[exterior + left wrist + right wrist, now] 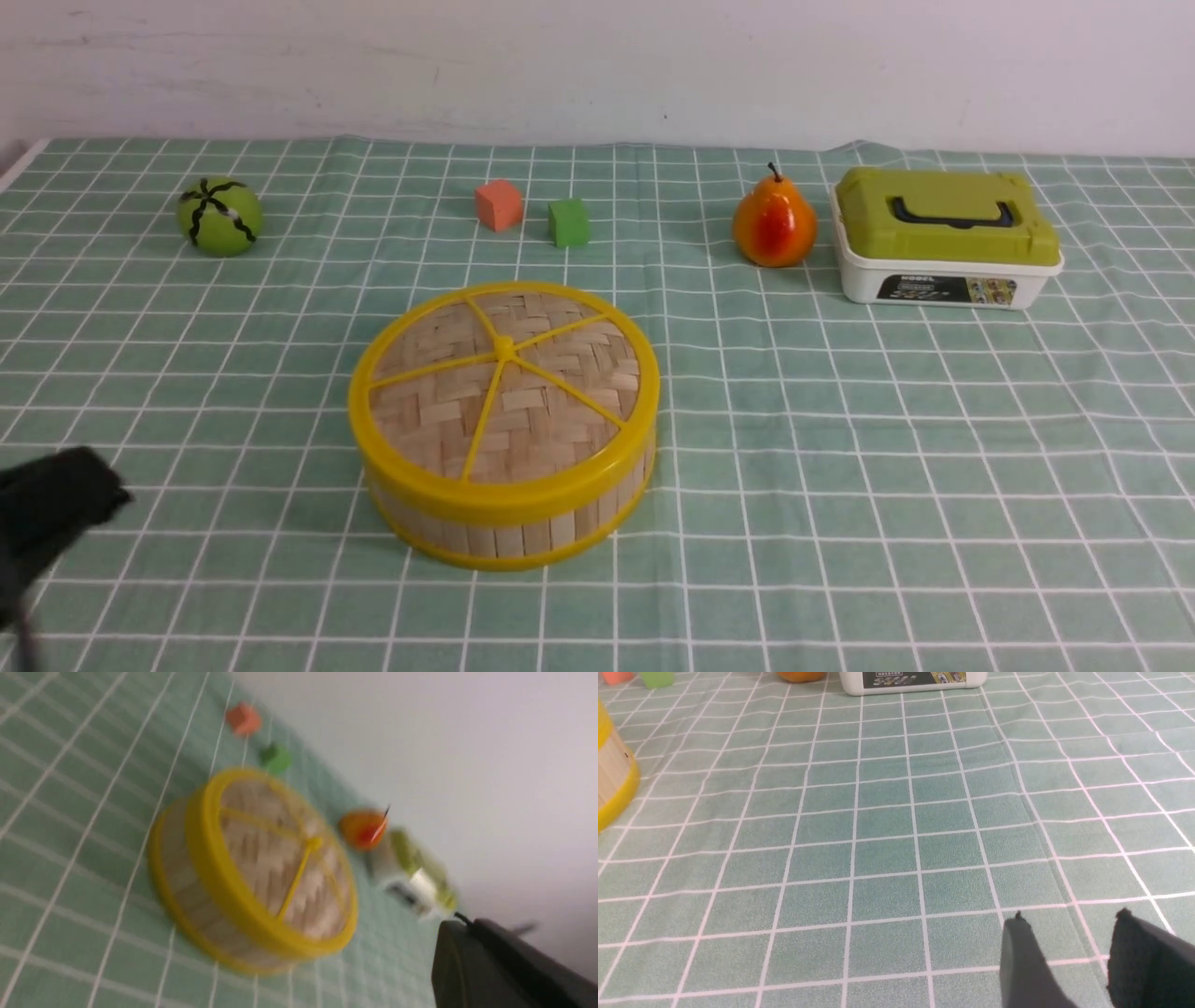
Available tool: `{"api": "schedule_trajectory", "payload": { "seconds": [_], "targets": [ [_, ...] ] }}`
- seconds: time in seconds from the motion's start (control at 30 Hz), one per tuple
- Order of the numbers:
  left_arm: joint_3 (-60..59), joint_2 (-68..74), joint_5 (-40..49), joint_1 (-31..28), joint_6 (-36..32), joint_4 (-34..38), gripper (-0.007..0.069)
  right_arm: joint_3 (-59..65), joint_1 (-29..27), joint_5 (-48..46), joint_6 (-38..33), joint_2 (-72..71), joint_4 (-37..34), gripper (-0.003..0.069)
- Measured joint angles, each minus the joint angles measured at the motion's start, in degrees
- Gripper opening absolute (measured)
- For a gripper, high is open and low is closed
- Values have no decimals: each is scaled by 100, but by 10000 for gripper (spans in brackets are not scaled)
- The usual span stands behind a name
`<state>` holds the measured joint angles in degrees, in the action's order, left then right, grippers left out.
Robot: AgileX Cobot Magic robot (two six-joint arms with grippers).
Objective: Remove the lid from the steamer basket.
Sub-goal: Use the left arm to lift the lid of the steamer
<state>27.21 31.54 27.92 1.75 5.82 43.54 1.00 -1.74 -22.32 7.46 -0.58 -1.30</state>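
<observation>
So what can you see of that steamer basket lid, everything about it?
The lid is a flat round disc of woven, tan, bamboo-like strips, with a smooth yellow rim that looks plastic. Five yellow spokes run from a small centre knob to the rim. It sits level and closed on the slatted steamer basket, left of the middle of the table. Nothing else touches it.

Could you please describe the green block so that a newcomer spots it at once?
Find the round bamboo steamer on the checked cloth. Just beyond it stand two small blocks. The green block is the right-hand one, beside the orange-red block.
</observation>
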Motion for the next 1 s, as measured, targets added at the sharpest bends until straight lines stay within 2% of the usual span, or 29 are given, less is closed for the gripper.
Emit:
{"api": "schedule_trajectory", "payload": {
  "seconds": [0.2, 0.3, 0.37, 0.6, 0.73, 0.83, 0.97, 1.0],
  "targets": [
    [2026, 2701, 2491, 0, -266, -907, -13, 0, 0, 0, 0, 0, 0, 241],
    [3071, 3712, 3312, 216, -280, -1478, -13, 0, 0, 0, 0, 0, 0, 241],
    [3387, 3942, 3441, 370, -213, -1713, -13, 0, 0, 0, 0, 0, 0, 241],
    [5517, 5408, 3625, 1624, 1155, -3282, -13, 0, 0, 0, 0, 0, 0, 241],
    [6237, 6111, 3773, 1966, 1563, -3852, 1, 0, 0, 0, 0, 0, 0, 241],
    [6792, 6778, 3977, 2217, 1709, -4223, 65, 0, 0, 0, 0, 0, 0, 241],
    [7616, 7606, 3985, 2372, 1746, -4472, 223, 0, 0, 0, 0, 0, 0, 241],
    [7646, 7638, 3979, 2369, 1754, -4485, 230, 0, 0, 0, 0, 0, 0, 241]
  ]
}}
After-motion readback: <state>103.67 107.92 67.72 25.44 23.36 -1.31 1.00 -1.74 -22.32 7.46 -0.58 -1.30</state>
